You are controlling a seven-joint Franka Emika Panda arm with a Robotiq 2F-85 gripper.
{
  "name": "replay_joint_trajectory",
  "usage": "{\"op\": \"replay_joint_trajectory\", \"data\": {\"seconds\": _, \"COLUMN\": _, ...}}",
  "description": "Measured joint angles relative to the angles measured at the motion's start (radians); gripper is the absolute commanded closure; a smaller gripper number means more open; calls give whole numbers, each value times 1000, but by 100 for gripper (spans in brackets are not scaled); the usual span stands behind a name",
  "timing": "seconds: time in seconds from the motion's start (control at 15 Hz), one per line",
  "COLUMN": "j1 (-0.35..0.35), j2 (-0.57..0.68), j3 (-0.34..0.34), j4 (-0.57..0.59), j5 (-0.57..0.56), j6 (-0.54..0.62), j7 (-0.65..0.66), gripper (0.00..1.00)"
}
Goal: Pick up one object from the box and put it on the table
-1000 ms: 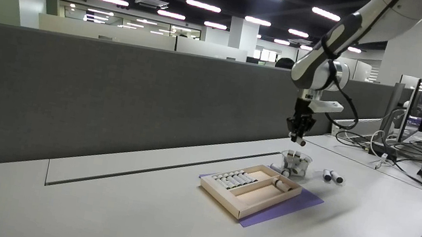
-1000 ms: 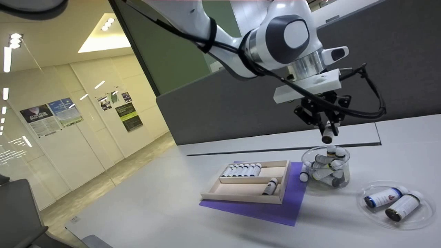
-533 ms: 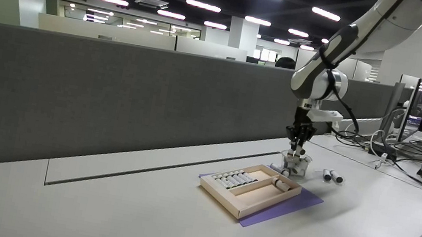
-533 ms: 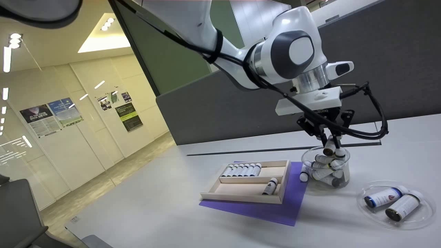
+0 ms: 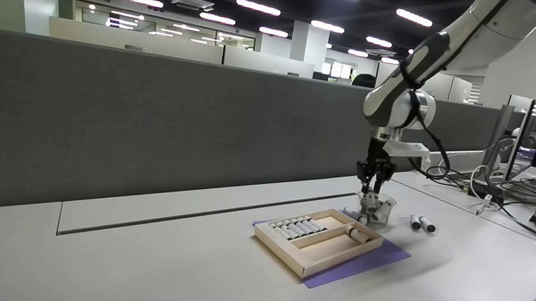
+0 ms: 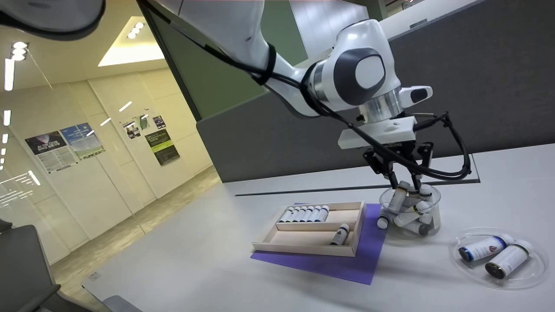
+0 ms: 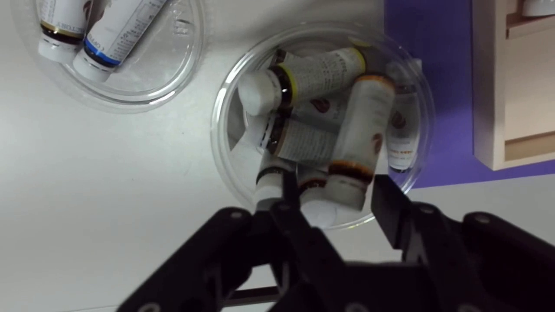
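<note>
In an exterior view the box (image 5: 278,251) sits on the off-white table (image 5: 160,274), a shallow tray of pale, plain wood with thin walls, a purple mat (image 5: 363,262) showing from under it. A divider runs along the inside: one compartment holds a row of slim vials (image 5: 297,228), white-bodied and laid side by side, and the other holds a lone vial (image 5: 357,234) near one end. Past the box, the gripper (image 5: 370,188) points down at the mouth of a clear cup (image 5: 390,206).

In an exterior view the cup is crowded with jumbled vials (image 6: 406,218), and a loose vial (image 6: 383,221) lies just beside it. Near the cup, a clear dish (image 6: 472,274) carries two more vials (image 6: 509,260), one ringed in blue.

In the wrist view the gripper's fingers (image 7: 388,208) stand apart, with white caps in the gap. An orange-banded vial (image 7: 366,119) slants across the others in the cup, its cap right by one finger (whether the two touch, I cannot tell). A pale corner of the box appears at the side, smooth and square-edged.
</note>
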Motion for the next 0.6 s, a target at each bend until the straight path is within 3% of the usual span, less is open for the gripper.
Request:
{"op": "replay_joint_trajectory", "data": {"seconds": 0.2, "j1": -5, "j2": -19, "j3": 1, "j4": 6, "j5": 17, "j6": 0, "j7": 0, "gripper": 3}}
{"op": "replay_joint_trajectory", "data": {"seconds": 0.33, "j1": -13, "j2": -47, "j3": 1, "j4": 10, "j5": 29, "j6": -3, "j7": 0, "gripper": 0}}
{"op": "replay_joint_trajectory", "data": {"seconds": 0.4, "j1": -18, "j2": -63, "j3": 2, "j4": 12, "j5": 36, "j6": -9, "j7": -1, "gripper": 6}}
{"op": "replay_joint_trajectory", "data": {"seconds": 0.47, "j1": -23, "j2": -80, "j3": 2, "j4": 13, "j5": 39, "j6": -16, "j7": -4, "gripper": 0}}
{"op": "replay_joint_trajectory", "data": {"seconds": 0.6, "j1": -32, "j2": -106, "j3": 2, "j4": 13, "j5": 39, "j6": -35, "j7": -10, "gripper": 0}}
